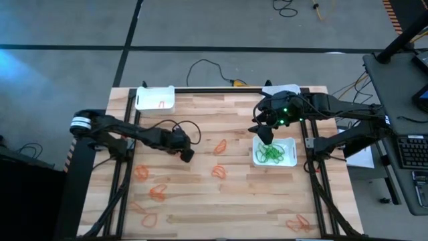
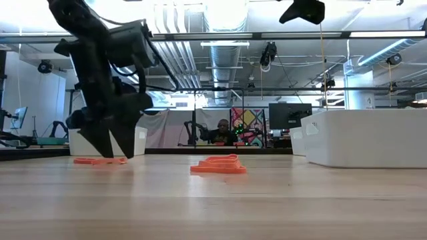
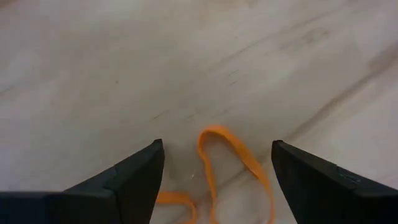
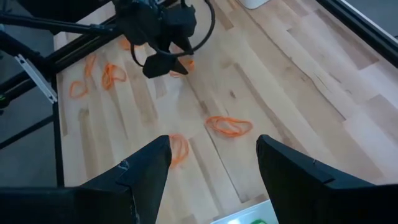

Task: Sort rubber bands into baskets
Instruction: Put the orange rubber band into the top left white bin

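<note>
On the table [image 1: 200, 201], left gripper [image 3: 214, 168] stood spread wide over an orange rubber band [image 3: 233, 165]. Right gripper [image 4: 211, 162] hung open above the basket [image 1: 289, 161] of green bands [image 1: 271, 154]. No legible writing seen.

The table [image 1: 200, 207] carried three baskets. One basket [image 1: 154, 98] stood at the far left corner, with one rubber band [image 1: 162, 104] in it. Another basket [image 1: 289, 156] stood at the right side and held a heap of bands [image 1: 270, 154]. The left gripper [image 1: 187, 155] was low over the table's middle-left, fingers apart, with a band [image 3: 233, 168] lying between them. The right gripper [image 1: 265, 134] was above the right basket's far edge, fingers apart. Loose bands [image 1: 155, 193] lay on the near left part, one more [image 1: 297, 223] at the near right corner.
</note>
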